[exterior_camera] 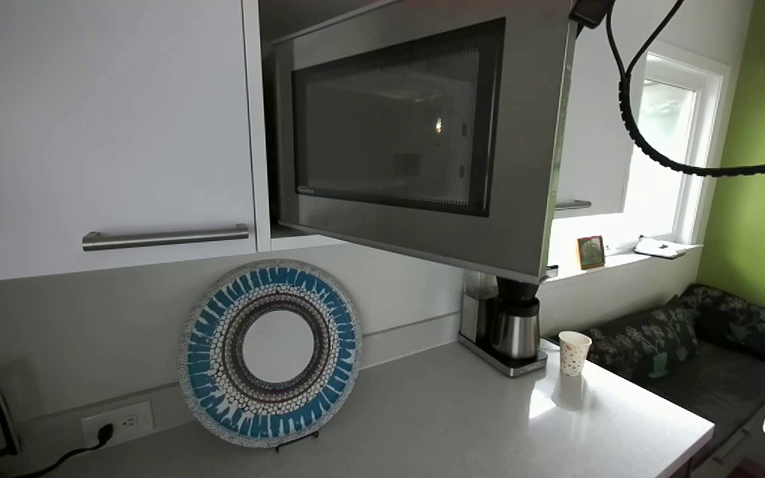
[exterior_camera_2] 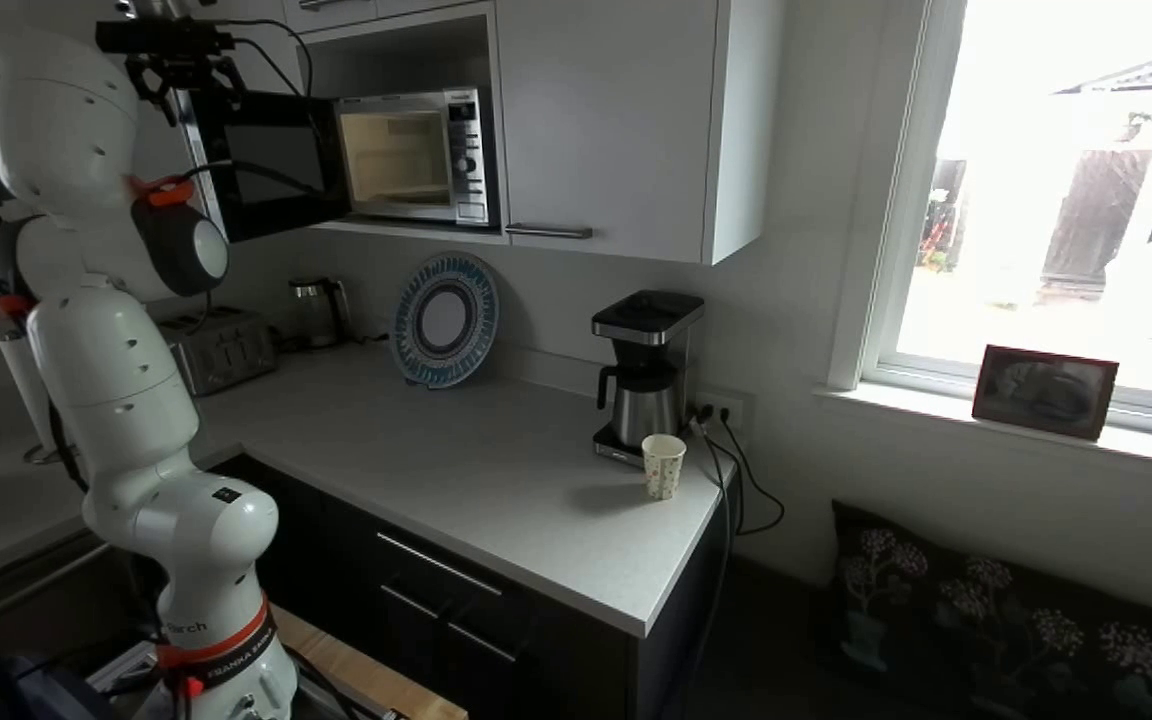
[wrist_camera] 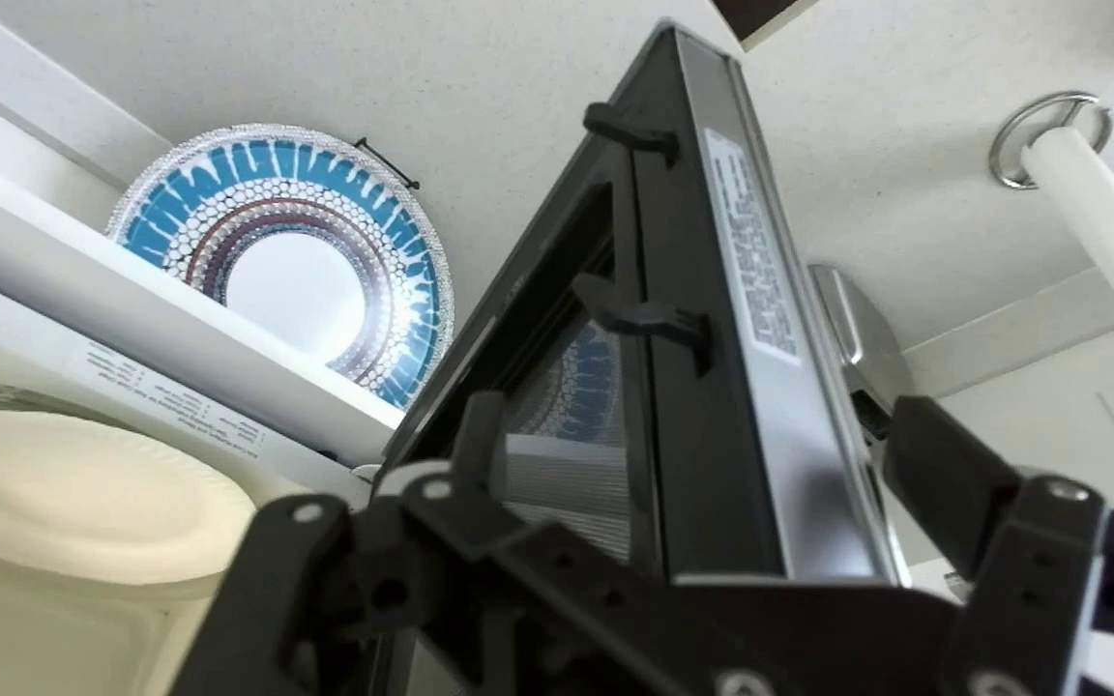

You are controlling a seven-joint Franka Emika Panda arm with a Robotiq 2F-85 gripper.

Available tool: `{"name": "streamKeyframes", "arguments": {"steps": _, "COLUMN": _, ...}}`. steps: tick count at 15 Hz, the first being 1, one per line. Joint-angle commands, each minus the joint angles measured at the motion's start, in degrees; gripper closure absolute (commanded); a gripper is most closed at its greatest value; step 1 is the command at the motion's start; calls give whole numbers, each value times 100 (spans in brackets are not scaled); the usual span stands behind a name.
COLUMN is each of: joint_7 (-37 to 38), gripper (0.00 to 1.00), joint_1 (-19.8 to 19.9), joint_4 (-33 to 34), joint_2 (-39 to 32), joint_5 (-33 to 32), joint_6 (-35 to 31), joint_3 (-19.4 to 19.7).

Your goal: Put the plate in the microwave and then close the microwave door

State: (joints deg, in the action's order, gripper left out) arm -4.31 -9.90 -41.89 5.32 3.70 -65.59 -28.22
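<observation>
The microwave point(exterior_camera_2: 470, 160) stands in a cabinet niche with its door point(exterior_camera_2: 281, 165) swung wide; the door point(exterior_camera: 392, 133) fills much of an exterior view. Inside the cream cavity, the wrist view shows a pale round plate point(wrist_camera: 83, 493), partly cut off at the left edge. My gripper point(exterior_camera_2: 204, 98) is up at the door's free edge, jaws spread. In the wrist view the gripper point(wrist_camera: 712, 454) straddles the door point(wrist_camera: 702, 416), one finger on the window side and one on the outer side, with gaps showing beside it. No grip is visible.
A blue-and-white patterned plate point(exterior_camera_2: 446, 320) leans on the wall above the counter point(exterior_camera_2: 476, 440). A coffee maker point(exterior_camera_2: 651, 375) and a paper cup point(exterior_camera_2: 663, 466) stand near the counter's end. A toaster point(exterior_camera_2: 221, 350) and kettle point(exterior_camera_2: 318, 312) are farther left. White cabinets point(exterior_camera_2: 606, 120) flank the niche.
</observation>
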Motion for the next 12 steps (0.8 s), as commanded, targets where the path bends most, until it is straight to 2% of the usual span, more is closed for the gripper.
{"name": "streamKeyframes", "arguments": {"steps": 1, "joint_7": 356, "gripper": 0, "joint_1": -53, "joint_4": 46, "joint_2": -46, "joint_5": -696, "joint_6": -60, "joint_3": -315}}
{"name": "streamKeyframes", "arguments": {"steps": 2, "joint_7": 416, "gripper": 0, "joint_1": -46, "joint_4": 47, "joint_2": -46, "joint_5": -867, "joint_6": -35, "joint_3": -385}}
{"name": "streamKeyframes", "arguments": {"steps": 3, "joint_7": 510, "gripper": 0, "joint_1": -398, "joint_4": 206, "joint_2": -177, "joint_5": -1192, "joint_6": 66, "joint_3": -282}}
{"name": "streamKeyframes", "arguments": {"steps": 5, "joint_7": 563, "gripper": 0, "joint_1": -510, "joint_4": 188, "joint_2": -172, "joint_5": -1607, "joint_6": 143, "joint_3": -318}}
{"name": "streamKeyframes", "arguments": {"steps": 12, "joint_7": 111, "gripper": 0, "joint_1": -612, "joint_4": -97, "joint_2": 66, "joint_5": -3296, "joint_6": 581, "joint_3": -250}}
